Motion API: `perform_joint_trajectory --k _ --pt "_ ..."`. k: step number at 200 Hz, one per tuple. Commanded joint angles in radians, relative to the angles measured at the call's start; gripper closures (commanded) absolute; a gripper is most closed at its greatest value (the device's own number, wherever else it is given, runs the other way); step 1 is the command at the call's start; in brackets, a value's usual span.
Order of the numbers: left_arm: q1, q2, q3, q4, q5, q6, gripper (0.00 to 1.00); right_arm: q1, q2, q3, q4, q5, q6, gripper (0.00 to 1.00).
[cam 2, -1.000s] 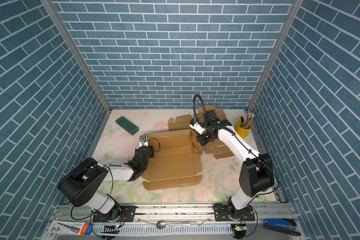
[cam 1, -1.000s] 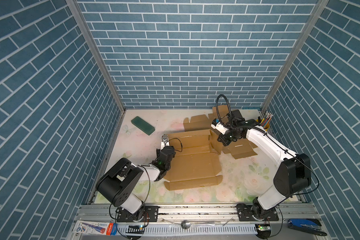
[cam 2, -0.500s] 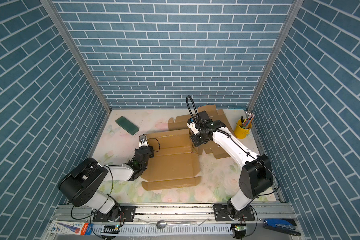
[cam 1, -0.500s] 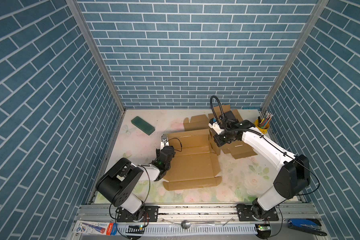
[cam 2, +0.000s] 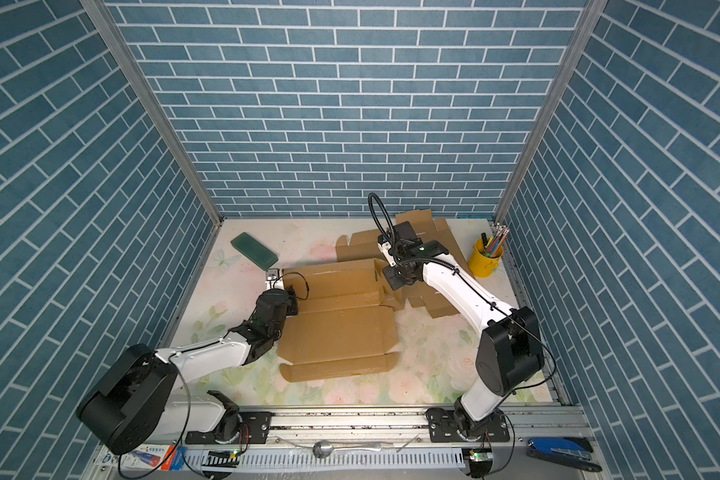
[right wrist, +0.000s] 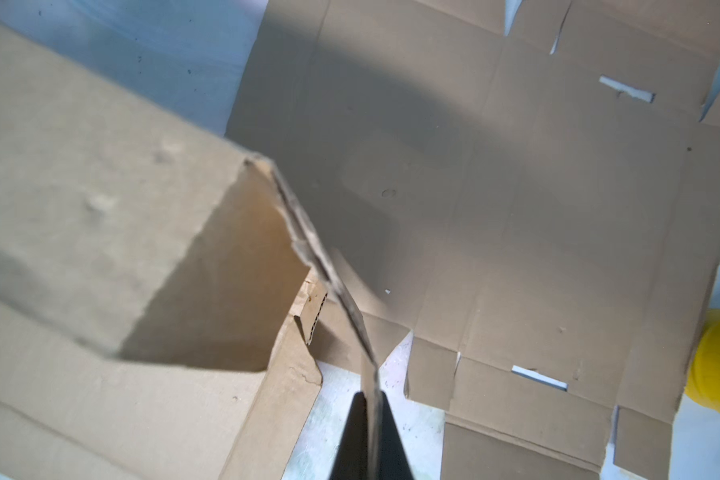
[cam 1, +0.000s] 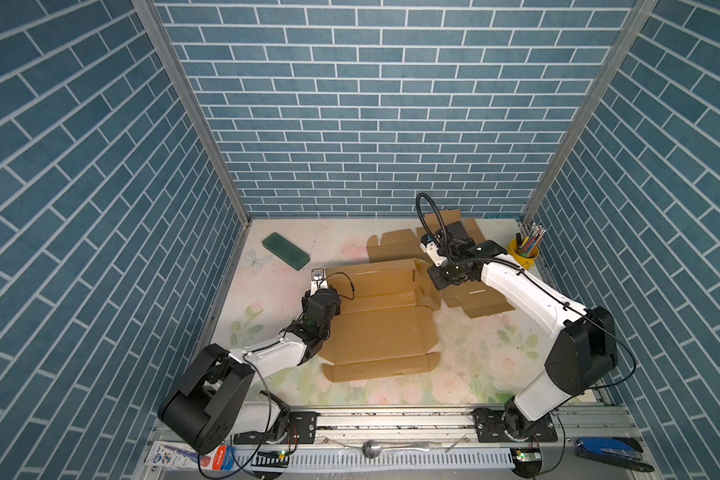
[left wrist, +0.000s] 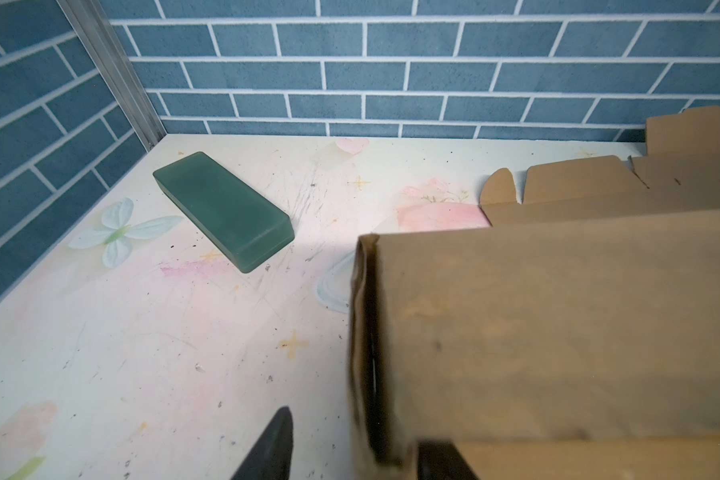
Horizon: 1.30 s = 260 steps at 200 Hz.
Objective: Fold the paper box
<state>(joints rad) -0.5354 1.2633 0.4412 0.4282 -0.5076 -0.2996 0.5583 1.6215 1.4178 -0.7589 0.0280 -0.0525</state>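
While the right gripper pinched a raised flap, the box lay half-folded in the middle of the table.
Its fingers were clenched tight on that thin cardboard edge at the box's right end. Over at the left end, the left gripper stood spread, one finger on either side of the upright cardboard, the outer one clear of it. A green block sat near the back-left corner.

The left arm and the right arm share white tubular links between bulky black joint housings. Thin black cables trail along both; a ribbed black hose loops above the right one. The right gripper has black wedge-shaped fingers.
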Motion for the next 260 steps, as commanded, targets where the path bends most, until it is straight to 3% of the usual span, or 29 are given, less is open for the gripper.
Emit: perform_joint_trajectory --k 1,53,81,130,167,204,230,260 --pt "0.009 -0.104 0.001 -0.178 -0.01 -0.054 0.45 0.003 -0.004 -0.032 0.039 0.031 0.004 1.0" --pt "-0.01 -0.381 0.039 -0.593 -0.133 -0.194 0.46 -0.001 -0.019 -0.075 0.076 0.032 0.039 1.0" --pt "-0.072 -0.424 0.134 -0.725 -0.212 -0.136 0.46 -0.005 -0.018 -0.079 0.073 0.021 0.064 1.0" --pt "-0.175 -0.405 0.3 -0.797 -0.23 -0.003 0.47 -0.011 -0.019 -0.088 0.072 0.02 0.107 1.0" --pt "-0.17 -0.34 0.312 -0.728 -0.141 0.016 0.43 -0.039 -0.028 -0.094 0.07 0.034 0.137 1.0" --pt "-0.173 -0.289 0.396 -0.706 0.016 0.051 0.43 -0.083 -0.048 -0.106 0.073 0.032 0.173 1.0" --pt "-0.248 -0.184 0.464 -0.656 0.2 0.071 0.45 -0.087 -0.046 -0.115 0.079 0.024 0.181 1.0" --pt "-0.372 0.025 0.471 -0.45 0.438 -0.059 0.53 -0.095 -0.046 -0.128 0.09 0.006 0.201 1.0"
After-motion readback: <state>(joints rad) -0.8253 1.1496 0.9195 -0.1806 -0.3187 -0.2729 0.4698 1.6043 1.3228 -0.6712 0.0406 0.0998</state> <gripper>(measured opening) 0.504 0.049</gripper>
